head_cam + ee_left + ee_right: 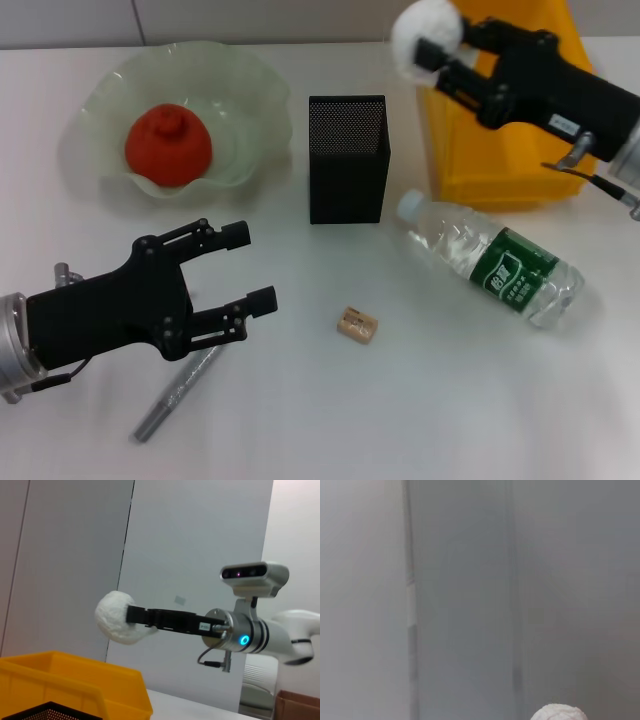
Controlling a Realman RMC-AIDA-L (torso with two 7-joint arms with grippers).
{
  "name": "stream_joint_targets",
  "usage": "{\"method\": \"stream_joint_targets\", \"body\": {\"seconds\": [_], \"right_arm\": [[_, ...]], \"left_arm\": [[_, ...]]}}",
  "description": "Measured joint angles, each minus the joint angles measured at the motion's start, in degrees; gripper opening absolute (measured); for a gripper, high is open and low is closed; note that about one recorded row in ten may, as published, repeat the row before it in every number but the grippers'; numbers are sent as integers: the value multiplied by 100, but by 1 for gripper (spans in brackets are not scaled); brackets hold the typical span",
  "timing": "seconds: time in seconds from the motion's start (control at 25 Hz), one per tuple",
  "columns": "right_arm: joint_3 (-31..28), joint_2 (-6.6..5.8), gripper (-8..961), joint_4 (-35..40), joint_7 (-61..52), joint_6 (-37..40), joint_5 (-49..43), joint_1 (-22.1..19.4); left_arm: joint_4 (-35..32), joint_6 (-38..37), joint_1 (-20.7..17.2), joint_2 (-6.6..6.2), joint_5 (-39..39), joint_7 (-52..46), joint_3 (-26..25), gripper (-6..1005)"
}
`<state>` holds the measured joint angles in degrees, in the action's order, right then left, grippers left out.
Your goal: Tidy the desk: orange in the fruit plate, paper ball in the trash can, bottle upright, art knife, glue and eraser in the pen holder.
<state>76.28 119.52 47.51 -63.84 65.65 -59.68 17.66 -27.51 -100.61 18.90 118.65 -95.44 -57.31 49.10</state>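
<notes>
**Above the yellow bin, a paper ball held aloft**

Between the fingertips of the right gripper [432, 50], a white paper ball [426, 35] is clamped — raised above the near-left corner of the yellow trash can [497, 150], at the far right of the desk. From the left wrist camera the same ball [117, 617] shows at the end of the right gripper [134, 615], well above the bin's yellow rim [75, 672]; from the right wrist camera only the ball's top [559, 713] shows against a grey wall.

Just below that arm a clear water bottle [490, 260] with a green label lies on its side, its white cap pointing toward the black mesh pen holder [348, 158], which stands upright just left of the bin. Nearer the robot, a small tan eraser [357, 325] rests on the white desk [400, 420].

Farther left the left gripper [255, 265] hovers low with its fingers spread wide, holding nothing — a slim grey art knife [178, 393] lies partly beneath it. Beyond that gripper, an orange [167, 146] sits in the pale green wavy-edged fruit plate [240, 90].
</notes>
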Motion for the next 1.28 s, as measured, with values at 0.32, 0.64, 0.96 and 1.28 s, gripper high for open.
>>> {"method": "stream_joint_targets", "body": {"seconds": [0.32, 0.64, 0.96, 1.28], "right_arm": [[-206, -10, 465, -1179, 1743, 7, 1528, 52], [-1074, -8, 498, -2062, 2073, -10, 1575, 333], [-1324, -17, 530, -2374, 2097, -345, 1551, 519], [-1292, -17, 563, -2382, 2106, -478, 1517, 585]], "left_arm": [[0, 6, 0, 1, -1, 0, -19, 781], [13, 17, 6, 8, 0, 0, -7, 781], [79, 23, 24, 2, 0, 0, -2, 782], [79, 25, 26, 0, -1, 0, 13, 782]]}}
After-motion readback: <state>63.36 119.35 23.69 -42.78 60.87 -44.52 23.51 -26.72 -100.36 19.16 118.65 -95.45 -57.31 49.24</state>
